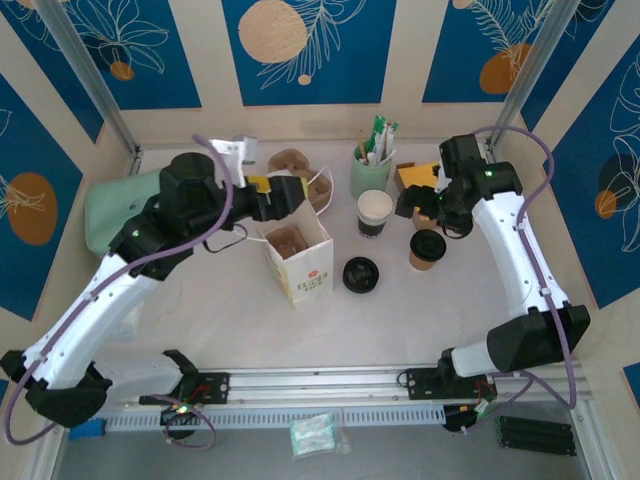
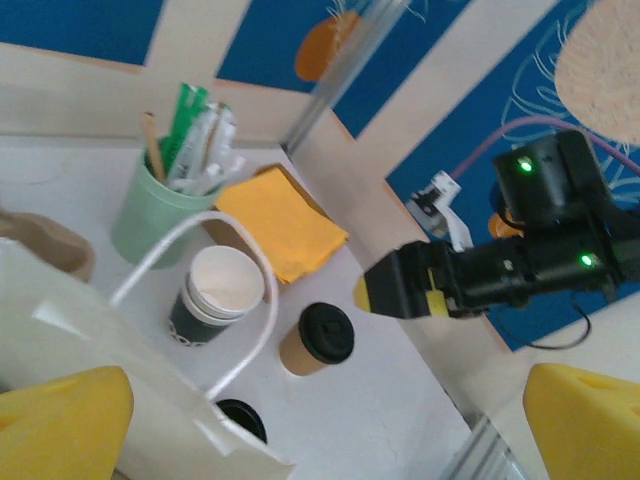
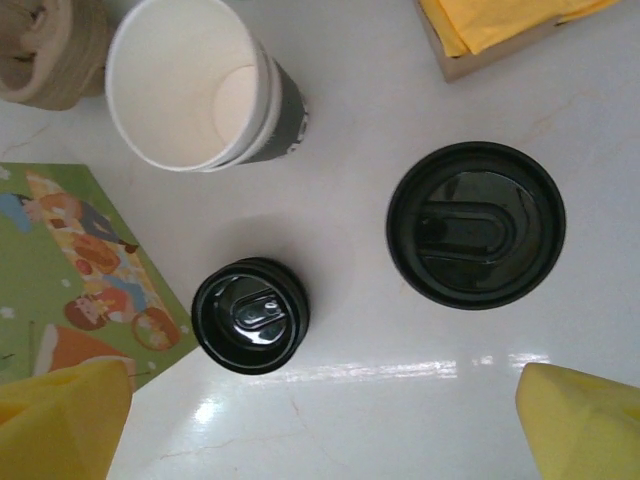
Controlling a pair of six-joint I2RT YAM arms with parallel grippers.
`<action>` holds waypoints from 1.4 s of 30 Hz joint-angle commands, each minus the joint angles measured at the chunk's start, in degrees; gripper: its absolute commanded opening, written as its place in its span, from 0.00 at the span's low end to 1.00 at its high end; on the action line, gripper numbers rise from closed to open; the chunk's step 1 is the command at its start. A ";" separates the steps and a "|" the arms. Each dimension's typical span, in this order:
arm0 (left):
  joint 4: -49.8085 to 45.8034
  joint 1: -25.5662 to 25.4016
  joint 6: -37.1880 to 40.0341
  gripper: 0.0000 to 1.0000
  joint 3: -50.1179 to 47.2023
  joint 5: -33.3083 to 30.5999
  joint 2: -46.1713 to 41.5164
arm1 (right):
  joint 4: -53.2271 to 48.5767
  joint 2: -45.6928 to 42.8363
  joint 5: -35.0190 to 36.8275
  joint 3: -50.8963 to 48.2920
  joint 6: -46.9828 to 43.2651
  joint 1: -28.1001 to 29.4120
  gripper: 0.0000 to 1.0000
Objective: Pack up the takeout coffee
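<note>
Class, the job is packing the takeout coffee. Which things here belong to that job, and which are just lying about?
Job in hand:
brown paper cup with black lid
paper bag

Lying about:
mint-green stirrer cup
yellow napkins

takeout coffee (image 3: 185,85): matt paper; loose lid (image 3: 250,315): glossy black plastic; table (image 3: 350,390): smooth, shiny white

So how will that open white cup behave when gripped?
The white cup looks empty, so probably light and easily tipped. Lidless paper walls would likely squash under a firm squeeze. Its doubled rim suggests nested cups that might separate.
</note>
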 commanded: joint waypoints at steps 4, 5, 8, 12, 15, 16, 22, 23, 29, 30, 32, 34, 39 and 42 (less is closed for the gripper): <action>-0.50 -6.85 3.66 0.99 5.73 -1.92 6.17 | 1.57 0.00 -3.41 -3.96 -4.07 -4.82 0.92; -0.60 -7.89 3.93 0.99 6.44 -2.16 7.26 | 1.90 0.53 -2.95 -4.68 -4.20 -5.45 0.92; -1.16 -10.40 4.70 0.99 8.62 -2.70 10.12 | 2.84 2.45 -1.20 -6.20 -4.54 -6.50 0.91; -0.45 -12.81 4.19 0.99 9.02 -2.87 12.49 | 2.83 6.29 2.70 -6.68 -5.85 -6.75 0.91; 0.62 -14.12 3.43 0.99 8.29 -2.72 13.45 | 3.28 8.15 4.01 -7.29 -6.62 -6.77 0.92; 0.91 -14.42 3.28 0.99 7.99 -2.68 13.72 | 3.48 8.75 4.23 -7.50 -6.95 -6.81 0.92; 1.53 -15.25 2.68 1.00 7.75 -2.06 15.06 | 3.42 11.58 4.60 -7.78 -8.24 -6.73 0.93; 1.66 -15.33 2.67 0.99 7.81 -1.97 15.22 | 3.48 11.94 4.64 -7.77 -8.45 -6.63 0.93; 1.94 -15.44 2.36 0.99 8.01 -1.40 15.97 | 3.03 14.14 4.87 -7.03 -9.27 -5.82 0.92; 1.99 -15.47 2.32 0.99 8.00 -1.35 16.04 | 3.05 14.40 4.86 -7.02 -9.29 -5.62 0.92; 1.99 -15.48 2.23 0.99 7.95 -1.31 16.06 | 3.09 14.97 4.95 -6.92 -9.27 -5.16 0.92; 1.99 -15.52 2.27 1.00 7.95 -1.31 16.06 | 3.31 15.54 4.95 -6.91 -9.22 -4.91 0.93; 2.01 -15.61 2.07 0.99 7.82 -1.32 16.10 | 3.49 16.62 5.25 -6.99 -9.33 -4.34 0.92; 2.36 -15.61 1.96 1.00 7.70 -1.22 16.14 | 3.54 17.04 5.48 -7.00 -9.40 -4.28 0.92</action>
